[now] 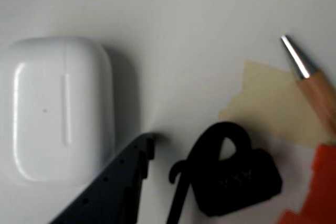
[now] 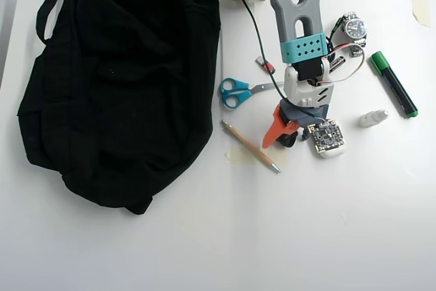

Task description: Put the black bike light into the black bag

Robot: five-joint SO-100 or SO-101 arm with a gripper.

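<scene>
While the bike light [image 1: 239,182] sits on the table between the claw's two fingers, nothing's grabbed yet, so this looks like the reach-and-grip step.

Wrist view: the light's body runs roughly left-right and its strap [image 1: 202,158] loops up over it, tail hanging toward the bottom edge. Claw [image 1: 226,192] is open, dark finger left, orange finger right. Next I'd guess it closes, lifts, then swings across the pencil [image 2: 250,146] to the black bag [image 2: 116,80]. White earbud case [image 1: 55,111] sits just beside.
</scene>
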